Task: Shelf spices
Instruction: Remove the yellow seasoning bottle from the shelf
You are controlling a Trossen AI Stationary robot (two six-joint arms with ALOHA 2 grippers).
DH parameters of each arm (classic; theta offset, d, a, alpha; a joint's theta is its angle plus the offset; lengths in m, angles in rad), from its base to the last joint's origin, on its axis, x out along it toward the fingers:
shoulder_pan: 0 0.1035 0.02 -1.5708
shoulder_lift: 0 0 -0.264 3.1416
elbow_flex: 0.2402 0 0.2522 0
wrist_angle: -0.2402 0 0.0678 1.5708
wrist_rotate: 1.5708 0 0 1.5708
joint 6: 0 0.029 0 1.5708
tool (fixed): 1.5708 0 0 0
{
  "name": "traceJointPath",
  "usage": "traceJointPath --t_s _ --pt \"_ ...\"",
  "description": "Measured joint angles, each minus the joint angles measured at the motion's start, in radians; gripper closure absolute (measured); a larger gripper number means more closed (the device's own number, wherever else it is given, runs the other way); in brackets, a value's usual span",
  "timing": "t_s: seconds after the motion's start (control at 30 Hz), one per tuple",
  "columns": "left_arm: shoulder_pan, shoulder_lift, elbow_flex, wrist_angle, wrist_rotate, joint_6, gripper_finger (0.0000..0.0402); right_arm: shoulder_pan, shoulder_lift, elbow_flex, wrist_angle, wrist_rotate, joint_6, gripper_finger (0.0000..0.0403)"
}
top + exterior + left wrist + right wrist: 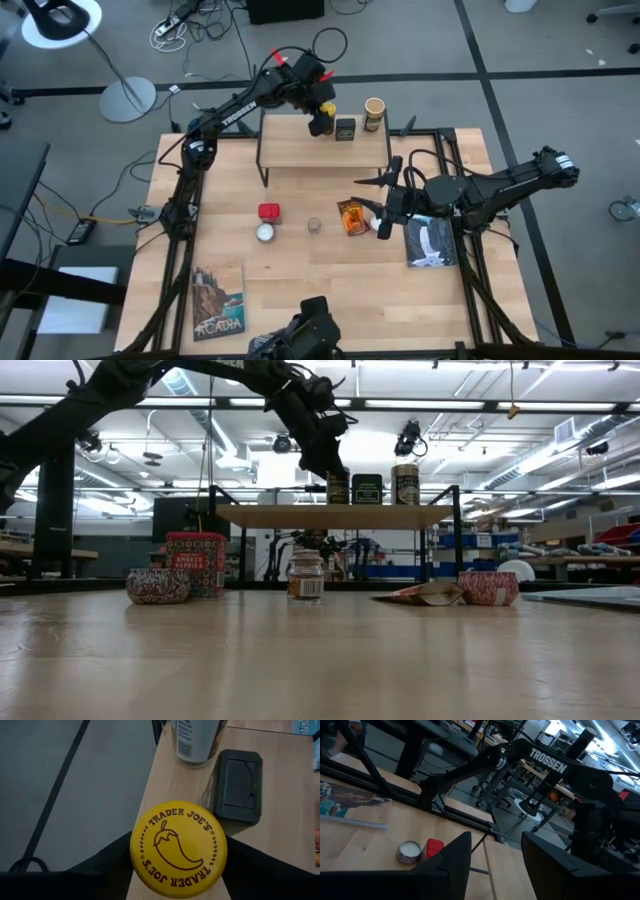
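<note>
On the shelf's far edge, the left pincer (322,118) reaches down over the yellow jar (178,848), whose lid reads "Trader Joe's" around a chili pepper; in the left wrist view its dark fingers (107,865) flank the jar on both sides, but whether they press it or stand just clear cannot be told. The jar stands upright on the shelf (300,150), a small riser with a light plank top and thin black legs, at the back of the tabletop (400,290). Just beside the jar on the plank stands the dark tin (345,129), and next to that the tan cylindrical jar (374,113), the three forming a row along the shelf's rear edge; the low view shows the same row under the left arm. Below the shelf, on the tabletop, the red tin (269,211) sits touching or just beside a small round white-topped tin (265,232), with the small pale-capped jar (314,226) a little to their right and the orange packet (351,216) lying flat beyond it. The right pincer (384,205) hovers near the orange packet, its fingers parted with nothing between them, as the right wrist view shows a clear gap. A picture-covered book (218,300) lies at the near left of the tabletop and another (430,243) under the right arm.
</note>
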Motion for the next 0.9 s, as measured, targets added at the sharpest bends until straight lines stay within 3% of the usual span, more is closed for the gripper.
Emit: traceJointPath --t_s 0.13,0.53,0.9 --pt "0.0 0.0 0.0 0.0 0.0 0.0 0.0183 0.0 0.0 0.0 0.0 0.0 0.0 0.023" --pt "-0.001 -0.005 0.025 -0.025 -0.001 -0.004 0.0184 0.0 0.0 0.0 0.0 0.0 -0.002 0.023" --pt "-0.005 -0.094 0.026 -0.076 -0.008 -0.01 0.0184 0.0 0.0 0.0 0.0 0.001 -0.005 0.023"
